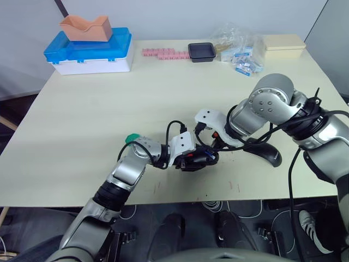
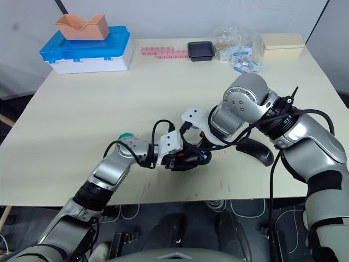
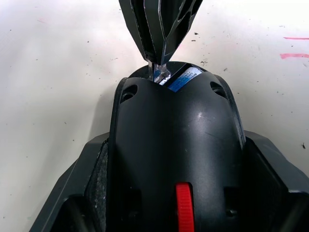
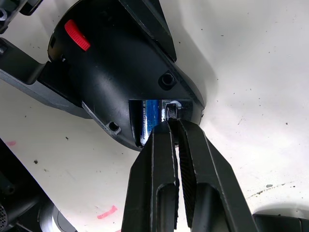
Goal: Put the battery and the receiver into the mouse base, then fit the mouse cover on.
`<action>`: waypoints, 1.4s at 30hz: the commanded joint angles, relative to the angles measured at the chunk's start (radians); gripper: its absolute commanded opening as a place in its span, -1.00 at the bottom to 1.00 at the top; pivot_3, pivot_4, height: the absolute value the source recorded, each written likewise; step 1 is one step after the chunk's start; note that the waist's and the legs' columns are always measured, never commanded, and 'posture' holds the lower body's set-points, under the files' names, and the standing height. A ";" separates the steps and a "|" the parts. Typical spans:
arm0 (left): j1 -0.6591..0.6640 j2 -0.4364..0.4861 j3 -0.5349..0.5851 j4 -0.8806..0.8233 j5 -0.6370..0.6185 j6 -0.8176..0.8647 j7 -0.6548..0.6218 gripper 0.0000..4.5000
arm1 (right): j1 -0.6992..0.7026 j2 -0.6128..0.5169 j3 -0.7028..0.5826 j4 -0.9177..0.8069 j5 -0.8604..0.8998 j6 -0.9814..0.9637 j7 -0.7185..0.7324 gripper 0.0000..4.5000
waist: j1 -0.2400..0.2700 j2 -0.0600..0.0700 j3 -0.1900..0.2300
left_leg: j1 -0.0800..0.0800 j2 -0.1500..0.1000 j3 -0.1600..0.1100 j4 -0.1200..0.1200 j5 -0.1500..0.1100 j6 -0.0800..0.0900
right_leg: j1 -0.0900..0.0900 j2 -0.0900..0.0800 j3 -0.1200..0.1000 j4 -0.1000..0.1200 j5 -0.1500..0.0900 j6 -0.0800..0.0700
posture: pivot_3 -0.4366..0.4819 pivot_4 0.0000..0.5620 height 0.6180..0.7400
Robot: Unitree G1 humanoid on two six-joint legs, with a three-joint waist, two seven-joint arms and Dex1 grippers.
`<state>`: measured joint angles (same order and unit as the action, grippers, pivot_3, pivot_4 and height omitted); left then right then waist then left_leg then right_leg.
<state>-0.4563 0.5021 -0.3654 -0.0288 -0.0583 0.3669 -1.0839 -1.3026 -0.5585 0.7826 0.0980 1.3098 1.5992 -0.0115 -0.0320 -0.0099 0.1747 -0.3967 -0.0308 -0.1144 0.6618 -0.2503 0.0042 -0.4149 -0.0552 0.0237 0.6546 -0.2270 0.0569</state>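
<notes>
Mouse base [image 4: 111, 72], one, sat on the counter [image 1: 98, 109] clamped between the left gripper's [image 1: 192, 158] fingers. One battery [image 4: 148, 121] already lay in its bay. The right gripper [image 4: 175, 126] was pinched shut on a small silvery piece, judged the receiver [image 3: 159, 72], at the slot beside the battery, so that step looked underway. One mouse cover [image 1: 268, 154] lay near, not yet fitted.

Battery [image 4: 148, 121] lies seated inside black mouse base [image 4: 120, 67].
</notes>
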 commanded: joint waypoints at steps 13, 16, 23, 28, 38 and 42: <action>0.020 0.005 -0.027 -0.005 0.007 0.027 0.000 0.31 | 0.042 0.039 0.001 0.059 0.074 0.015 -0.115 -1.00 | -0.004 0.000 -0.001 | 0.001 0.000 0.000 -0.001 0.000 0.000 | 0.001 0.000 0.000 0.000 0.000 0.000 | -0.05 -0.47 1.00; 0.021 0.005 -0.027 -0.008 0.007 0.028 0.002 0.31 | 0.051 0.038 0.002 0.059 0.096 0.015 -0.137 -1.00 | -0.004 0.001 -0.001 | 0.001 0.000 0.000 -0.001 0.000 0.000 | 0.001 0.000 0.000 0.000 0.000 0.000 | -0.05 -0.47 1.00; 0.024 0.003 -0.023 -0.009 0.004 0.032 0.003 0.31 | 0.060 0.021 0.005 0.063 0.140 0.015 -0.176 -1.00 | -0.004 0.001 -0.001 | 0.002 0.000 0.000 -0.001 0.000 0.000 | 0.001 0.000 0.000 0.000 0.000 0.000 | -0.05 -0.47 1.00; 0.017 -0.001 -0.023 0.002 0.003 0.031 0.000 0.31 | 0.056 0.007 0.009 0.068 0.174 0.015 -0.191 -1.00 | -0.003 0.001 -0.001 | 0.001 0.000 0.001 -0.002 0.000 0.000 | 0.001 0.000 0.000 -0.001 0.000 0.000 | -0.05 -0.47 1.00; 0.005 -0.005 -0.022 0.026 0.006 0.020 -0.007 0.31 | 0.052 -0.020 0.015 0.076 0.242 0.015 -0.233 -1.00 | 0.001 0.001 -0.001 | 0.001 0.000 0.001 -0.004 0.000 0.000 | 0.001 -0.001 -0.001 -0.004 0.000 0.000 | -0.05 -0.47 1.00; -0.001 -0.005 -0.024 0.033 0.007 0.015 -0.011 0.31 | 0.052 -0.026 0.018 0.085 0.265 0.015 -0.245 -1.00 | 0.003 0.001 -0.001 | 0.001 0.000 0.001 -0.005 0.000 0.000 | 0.002 -0.001 -0.001 -0.006 0.000 0.000 | -0.05 -0.47 1.00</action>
<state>-0.4611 0.4972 -0.3677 -0.0266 -0.0569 0.3724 -1.0905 -1.2715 -0.5687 0.7519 0.1687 1.5372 1.5822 -0.2469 -0.0289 -0.0091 0.1738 -0.3959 -0.0311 -0.1133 0.6563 -0.2503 0.0042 -0.4133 -0.0558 0.0222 0.6486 -0.2269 0.0569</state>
